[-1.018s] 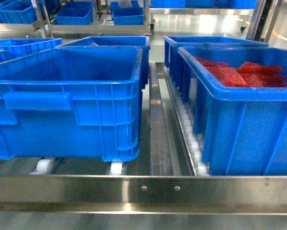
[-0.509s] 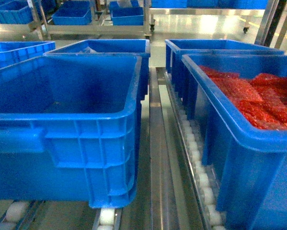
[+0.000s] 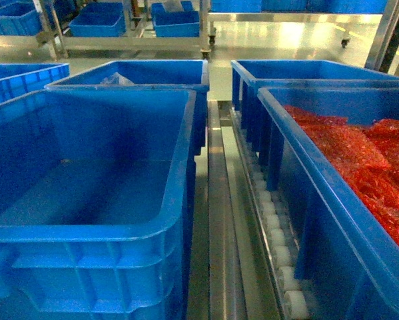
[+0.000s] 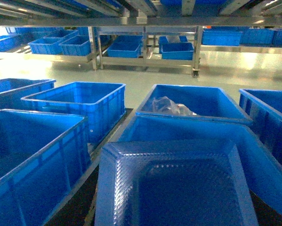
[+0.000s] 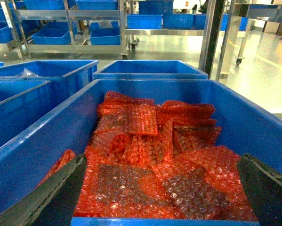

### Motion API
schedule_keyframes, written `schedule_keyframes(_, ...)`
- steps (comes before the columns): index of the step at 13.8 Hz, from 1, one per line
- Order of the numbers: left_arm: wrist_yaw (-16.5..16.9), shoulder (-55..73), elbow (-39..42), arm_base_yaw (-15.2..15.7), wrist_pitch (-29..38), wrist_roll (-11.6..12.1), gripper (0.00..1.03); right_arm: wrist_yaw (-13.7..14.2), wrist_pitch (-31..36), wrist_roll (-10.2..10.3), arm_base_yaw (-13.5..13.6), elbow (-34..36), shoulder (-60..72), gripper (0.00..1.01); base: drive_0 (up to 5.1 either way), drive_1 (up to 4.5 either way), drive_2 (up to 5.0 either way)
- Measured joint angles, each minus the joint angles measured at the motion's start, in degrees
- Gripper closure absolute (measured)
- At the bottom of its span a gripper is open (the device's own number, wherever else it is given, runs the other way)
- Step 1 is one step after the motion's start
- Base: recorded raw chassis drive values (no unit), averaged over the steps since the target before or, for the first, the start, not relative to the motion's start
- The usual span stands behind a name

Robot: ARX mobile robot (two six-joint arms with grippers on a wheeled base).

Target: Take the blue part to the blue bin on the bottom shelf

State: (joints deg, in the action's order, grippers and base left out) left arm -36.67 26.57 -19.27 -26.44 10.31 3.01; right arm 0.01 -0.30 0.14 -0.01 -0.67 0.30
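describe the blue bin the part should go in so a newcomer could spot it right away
Find the steel divider rail down the middle of the rack. The blue bin is the nearest crate left of it. Its floor is bare, unlike the crate with red bags across the rail.

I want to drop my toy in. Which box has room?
The blue bin on the left looks bare inside, ringed only by its walls. The crate right of the centre rail is crowded with red bags. The box behind holds clear plastic.
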Motion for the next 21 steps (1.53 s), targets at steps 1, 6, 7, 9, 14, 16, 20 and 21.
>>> schedule_keyframes(1, 0.0, -0.1, 0.0, 0.0, 0.0, 0.0, 0.59, 0.0, 0.0, 0.0, 0.0, 0.0, 0.0, 0.03, 0.0, 0.0, 0.0)
schedule_keyframes(6, 0.0, -0.1, 0.0, 0.0, 0.0, 0.0, 0.59, 0.0, 0.0, 0.0, 0.0, 0.0, 0.0, 0.03, 0.0, 0.0, 0.0)
schedule_keyframes(7, 0.0, -0.1, 0.0, 0.0, 0.0, 0.0, 0.59, 0.0, 0.0, 0.0, 0.0, 0.0, 0.0, 0.03, 0.0, 0.0, 0.0)
schedule_keyframes(9, 0.0, -0.1, 0.0, 0.0, 0.0, 0.0, 0.59, 0.0, 0.0, 0.0, 0.0, 0.0, 0.0, 0.03, 0.0, 0.0, 0.0)
schedule_keyframes(14, 0.0, -0.1, 0.0, 0.0, 0.0, 0.0, 0.59, 0.0, 0.0, 0.0, 0.0, 0.0, 0.0, 0.03, 0.0, 0.0, 0.0)
schedule_keyframes(16, 0.0, -0.1, 0.0, 0.0, 0.0, 0.0, 0.59, 0.0, 0.0, 0.0, 0.0, 0.0, 0.0, 0.03, 0.0, 0.0, 0.0)
schedule_keyframes(20, 0.0, -0.1, 0.0, 0.0, 0.0, 0.0, 0.59, 0.0, 0.0, 0.0, 0.0, 0.0, 0.0, 0.03, 0.0, 0.0, 0.0)
schedule_keyframes(21, 0.0, -0.1, 0.0, 0.0, 0.0, 0.0, 0.59, 0.0, 0.0, 0.0, 0.0, 0.0, 0.0, 0.03, 0.0, 0.0, 0.0)
